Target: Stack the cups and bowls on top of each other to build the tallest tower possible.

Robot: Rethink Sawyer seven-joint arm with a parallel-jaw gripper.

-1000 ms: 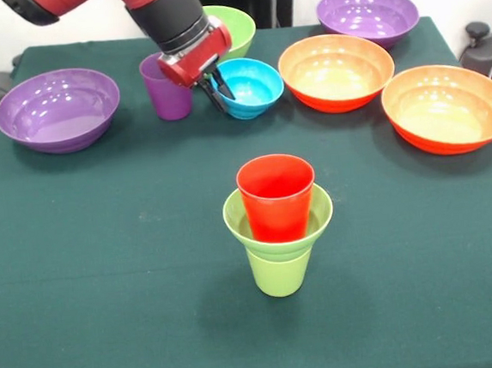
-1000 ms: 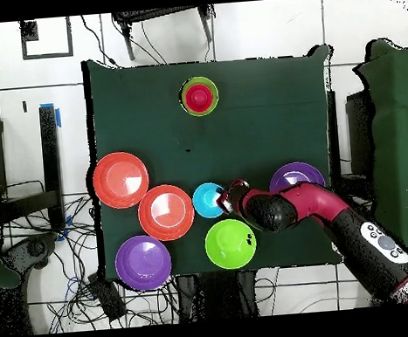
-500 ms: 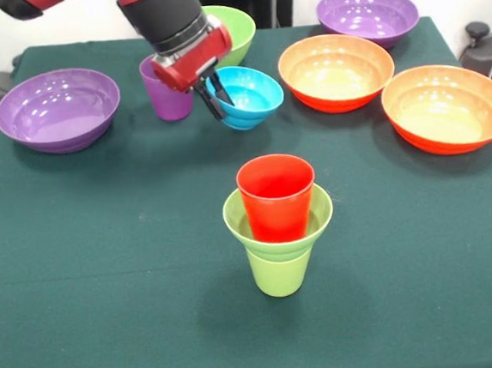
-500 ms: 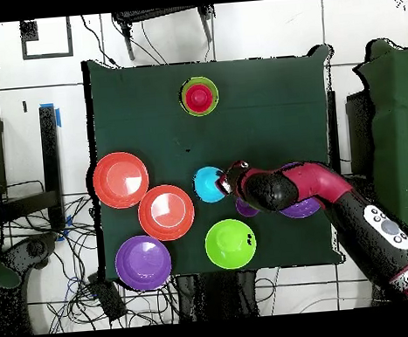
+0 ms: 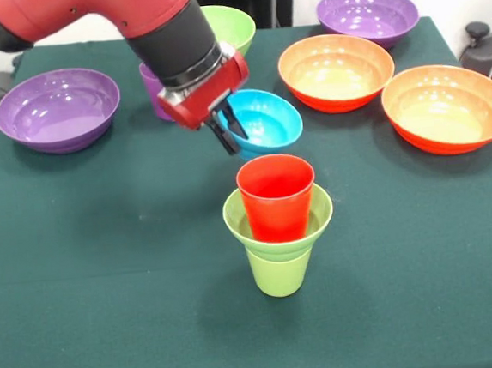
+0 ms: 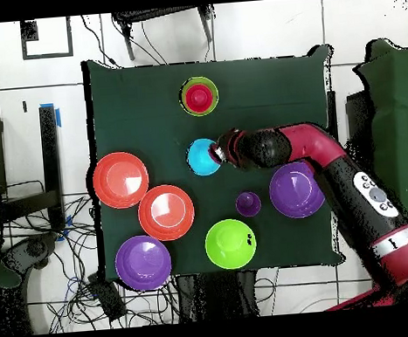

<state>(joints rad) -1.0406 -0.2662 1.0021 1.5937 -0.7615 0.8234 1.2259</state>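
Clamped on the rim of the small blue bowl (image 5: 266, 122), the gripper (image 5: 230, 130), with one dark finger inside the bowl and the other outside its wall. Bowl tilted, held clear of the table (image 5: 90, 275), a little above centre in the front view and just above the red cup (image 5: 276, 196). In the overhead view, the same gripper (image 6: 223, 151) at centre frame, with the blue bowl (image 6: 203, 156) just to its left and below the stack there.

Behind the gripper, the red and black arm (image 5: 128, 22), coming in from the upper left corner of the front view; in the overhead view, entering from the lower right.

Below the held bowl, at centre frame in the front view: red cup seated upright in the small lime-green bowl (image 5: 318, 216), which sits on the lime-green cup (image 5: 279, 271), itself upright on the green cloth. Seen from overhead as red inside a green ring (image 6: 200, 96) near the top of the table.

Partly hidden behind the arm, the purple cup (image 5: 151, 80). Further back, at top centre, a medium lime-green bowl (image 5: 236, 25). Wide purple bowl (image 5: 58, 110) at left, another (image 5: 367, 14) at upper right. Two orange bowls at right, one (image 5: 336, 71) nearer the middle, one (image 5: 448, 108) by the right edge, just beside each other.
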